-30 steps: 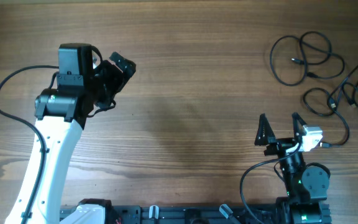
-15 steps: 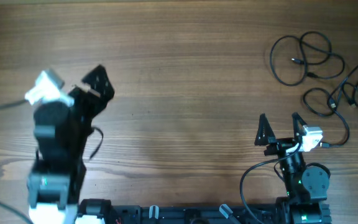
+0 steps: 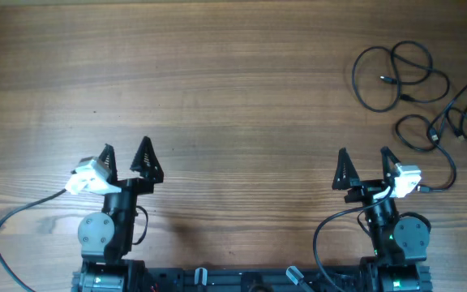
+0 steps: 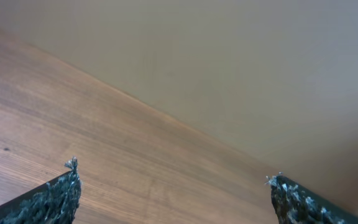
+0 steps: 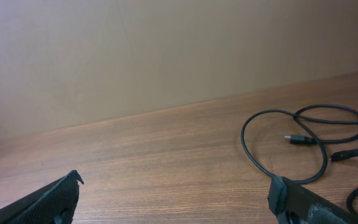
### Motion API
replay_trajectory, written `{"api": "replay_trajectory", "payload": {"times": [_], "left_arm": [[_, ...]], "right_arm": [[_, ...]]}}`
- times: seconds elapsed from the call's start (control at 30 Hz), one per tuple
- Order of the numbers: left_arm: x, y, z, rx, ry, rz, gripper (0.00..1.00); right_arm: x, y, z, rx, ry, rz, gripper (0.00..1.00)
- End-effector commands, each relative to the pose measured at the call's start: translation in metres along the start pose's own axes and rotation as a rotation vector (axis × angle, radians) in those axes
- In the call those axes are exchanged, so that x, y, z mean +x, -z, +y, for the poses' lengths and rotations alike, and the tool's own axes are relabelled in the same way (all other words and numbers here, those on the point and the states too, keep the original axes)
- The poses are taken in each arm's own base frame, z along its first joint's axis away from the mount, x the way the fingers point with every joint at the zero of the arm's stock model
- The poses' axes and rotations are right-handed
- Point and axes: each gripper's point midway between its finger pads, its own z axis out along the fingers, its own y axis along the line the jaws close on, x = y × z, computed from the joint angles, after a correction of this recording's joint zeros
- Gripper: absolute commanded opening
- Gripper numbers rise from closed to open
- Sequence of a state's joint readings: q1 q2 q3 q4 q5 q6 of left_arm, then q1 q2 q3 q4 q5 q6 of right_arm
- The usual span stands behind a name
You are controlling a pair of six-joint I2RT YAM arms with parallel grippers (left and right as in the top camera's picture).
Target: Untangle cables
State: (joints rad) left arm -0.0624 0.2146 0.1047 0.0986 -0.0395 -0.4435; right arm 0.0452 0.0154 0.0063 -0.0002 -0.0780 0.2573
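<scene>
Two thin black cables lie at the table's far right. One cable is coiled in loops at the back; it also shows in the right wrist view. The other cable lies looped just in front of it, with a small gap between them. My left gripper is open and empty at the front left, far from the cables; its fingertips frame bare wood. My right gripper is open and empty at the front right, in front of and left of the cables.
The wooden table spans the view. Both arm bases sit at the front edge, each with a thicker black wire curving beside it. A plain wall shows beyond the table's far edge in both wrist views.
The left arm has swung back from an extended, raised pose at the left to a folded pose at the front left. The right arm and the cables have not moved.
</scene>
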Motion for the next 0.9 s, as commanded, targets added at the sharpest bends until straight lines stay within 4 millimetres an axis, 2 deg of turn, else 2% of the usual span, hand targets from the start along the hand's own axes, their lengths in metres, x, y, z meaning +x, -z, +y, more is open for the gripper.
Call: {"api": "replay_trajectory", "payload": {"times": [0.0, 0.3, 0.4, 0.87], "left_arm": [[0.003, 0.004, 0.000, 0.028, -0.101, -0.025, 1.00], [0.021, 0.011, 0.010, 0.022, -0.125, -0.010, 1.00], [0.038, 0.011, 0.019, -0.011, -0.127, 0.064, 1.00], [0.039, 0.011, 0.018, -0.003, -0.123, 0.066, 1.00]], "right_arm": [[-0.002, 0.001, 0.004, -0.019, -0.007, -0.009, 1.00], [-0.002, 0.001, 0.004, -0.019, -0.007, -0.009, 1.00], [-0.002, 0.001, 0.004, -0.019, -0.007, -0.009, 1.00], [-0.002, 0.001, 0.004, -0.019, -0.007, -0.009, 1.00]]}}
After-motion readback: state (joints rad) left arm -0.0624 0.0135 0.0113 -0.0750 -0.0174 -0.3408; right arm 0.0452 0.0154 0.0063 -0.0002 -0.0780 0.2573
